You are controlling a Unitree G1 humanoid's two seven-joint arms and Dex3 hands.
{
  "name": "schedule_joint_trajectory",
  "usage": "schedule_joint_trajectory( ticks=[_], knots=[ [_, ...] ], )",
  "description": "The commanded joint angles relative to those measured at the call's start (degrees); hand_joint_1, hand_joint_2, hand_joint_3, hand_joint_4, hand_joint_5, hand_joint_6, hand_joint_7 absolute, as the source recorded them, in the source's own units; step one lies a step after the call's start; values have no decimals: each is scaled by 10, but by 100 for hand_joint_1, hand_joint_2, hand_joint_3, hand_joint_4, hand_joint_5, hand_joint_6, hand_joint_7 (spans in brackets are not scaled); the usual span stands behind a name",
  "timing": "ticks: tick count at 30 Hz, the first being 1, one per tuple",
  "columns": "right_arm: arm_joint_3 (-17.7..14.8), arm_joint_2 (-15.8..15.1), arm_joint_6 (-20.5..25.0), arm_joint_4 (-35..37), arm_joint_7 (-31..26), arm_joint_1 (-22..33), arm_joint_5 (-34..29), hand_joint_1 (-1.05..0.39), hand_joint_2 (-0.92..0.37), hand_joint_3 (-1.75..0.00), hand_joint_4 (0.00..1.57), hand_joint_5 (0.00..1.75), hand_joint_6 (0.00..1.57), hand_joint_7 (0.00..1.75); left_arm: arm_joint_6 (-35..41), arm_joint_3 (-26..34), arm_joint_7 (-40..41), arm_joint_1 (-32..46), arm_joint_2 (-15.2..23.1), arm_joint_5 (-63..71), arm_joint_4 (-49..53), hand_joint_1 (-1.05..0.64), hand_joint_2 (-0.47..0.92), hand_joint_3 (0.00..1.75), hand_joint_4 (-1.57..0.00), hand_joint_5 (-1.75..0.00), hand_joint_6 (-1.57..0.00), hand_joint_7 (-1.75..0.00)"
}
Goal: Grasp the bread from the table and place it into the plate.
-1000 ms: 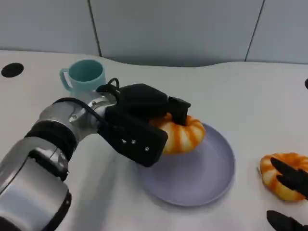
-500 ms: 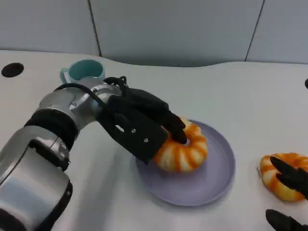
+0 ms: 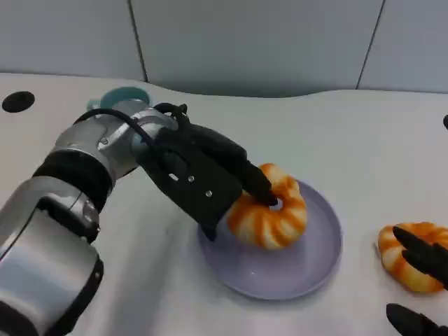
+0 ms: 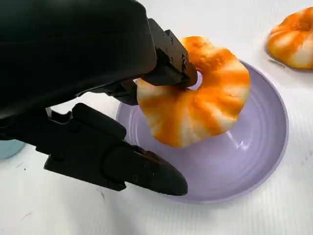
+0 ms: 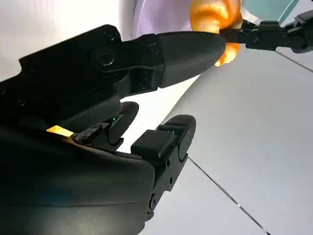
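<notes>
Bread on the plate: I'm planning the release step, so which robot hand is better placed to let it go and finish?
The left robot hand: it is already open at the bread on the purple plate. The right robot hand sits apart by the second bread.

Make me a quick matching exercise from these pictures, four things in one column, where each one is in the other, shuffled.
Things:
1. ring-shaped bread
2. second bread
3. teal cup
4. plate

Places:
A. behind the left forearm, partly hidden
B. on the table, under one bread
C. at the open left hand, on the plate
D. on the table, right of the plate

Pairs: 1-C, 2-D, 3-A, 4-B
</notes>
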Motion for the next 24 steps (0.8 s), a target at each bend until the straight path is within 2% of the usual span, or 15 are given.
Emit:
schedule_joint_trajectory(
  ticks=[1, 4, 10, 15, 19, 22, 24],
  knots=[
    [-3, -5, -2, 0, -3, 3, 5, -35, -92, -34, 79, 5, 60, 0, -7, 9, -20, -22, 13, -15, -14, -81, 92, 11, -13, -37, -37, -1],
    [-2, -4, -1, -2, -3, 3, 4, -35, -92, -34, 80, 5, 60, 0, -3, 11, -31, -25, 14, -20, -19, -82, 92, 14, -20, -39, -34, 0],
    [-2, -4, -1, -3, -2, 4, 5, -35, -92, -34, 82, 6, 60, 0, 3, 14, -33, -22, 15, -26, -24, -81, 92, 12, -51, -43, -30, 0],
    [-3, -5, -2, -3, -4, 3, 1, -35, -92, -34, 80, 4, 60, 0, 6, 13, -29, -20, 15, -23, -28, -81, 92, 12, -60, -44, -30, 0],
    [-2, -4, -5, -1, -4, 3, 4, -35, -92, -34, 82, 5, 60, 0, 9, 12, -30, -20, 16, -22, -31, -81, 92, 12, -60, -44, -29, 0],
    [-3, -5, -5, 1, -5, 2, 2, -35, -92, -34, 83, 5, 60, 0, 5, 12, -33, -20, 16, -23, -31, -81, 92, 12, -60, -44, -30, -1],
    [-3, -4, -4, 0, -5, 2, 2, -35, -92, -34, 82, 4, 60, 0, 4, 10, -33, -20, 16, -22, -31, -81, 92, 12, -65, -47, -33, -2]
  ],
)
